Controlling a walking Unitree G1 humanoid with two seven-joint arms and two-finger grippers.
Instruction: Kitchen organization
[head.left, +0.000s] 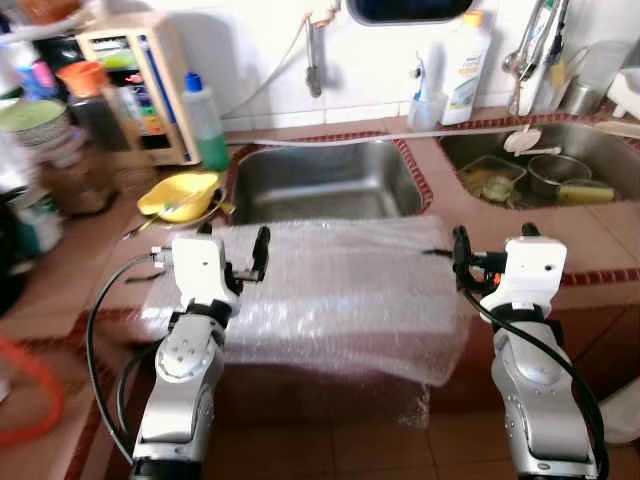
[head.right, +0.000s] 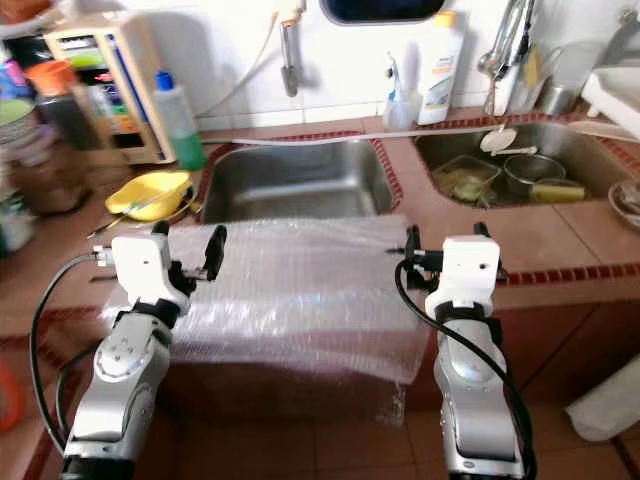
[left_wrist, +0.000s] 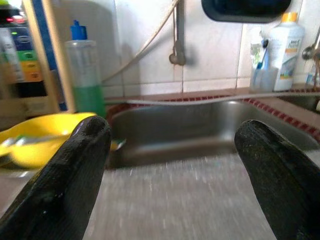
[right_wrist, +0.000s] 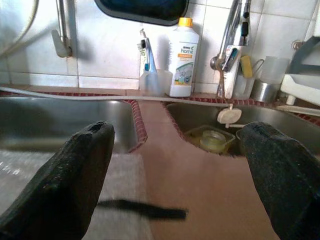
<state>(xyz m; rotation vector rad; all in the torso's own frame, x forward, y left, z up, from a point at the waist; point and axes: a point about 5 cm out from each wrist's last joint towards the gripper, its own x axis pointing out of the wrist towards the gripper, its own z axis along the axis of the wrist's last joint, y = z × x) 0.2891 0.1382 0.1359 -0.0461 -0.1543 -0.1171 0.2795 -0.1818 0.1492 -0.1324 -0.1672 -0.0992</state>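
Observation:
A sheet of clear bubble wrap (head.left: 340, 290) lies flat on the brown tiled counter in front of the left sink (head.left: 320, 185), its near edge hanging over the counter front. My left gripper (head.left: 233, 246) is open above the sheet's left end with nothing between its fingers (left_wrist: 70, 185). My right gripper (head.left: 493, 246) is open at the sheet's right edge, over bare counter (right_wrist: 200, 200), and its fingers (right_wrist: 285, 180) are also empty. The left sink is an empty steel basin.
The right sink (head.left: 590, 140) holds a plastic tub, a pot and a sponge. A yellow bowl (head.left: 178, 195) and a green soap bottle (head.left: 205, 125) stand left of the sinks. A white detergent bottle (head.left: 467, 65) and a toothbrush cup (head.left: 427, 100) line the back wall. Clutter crowds the far left.

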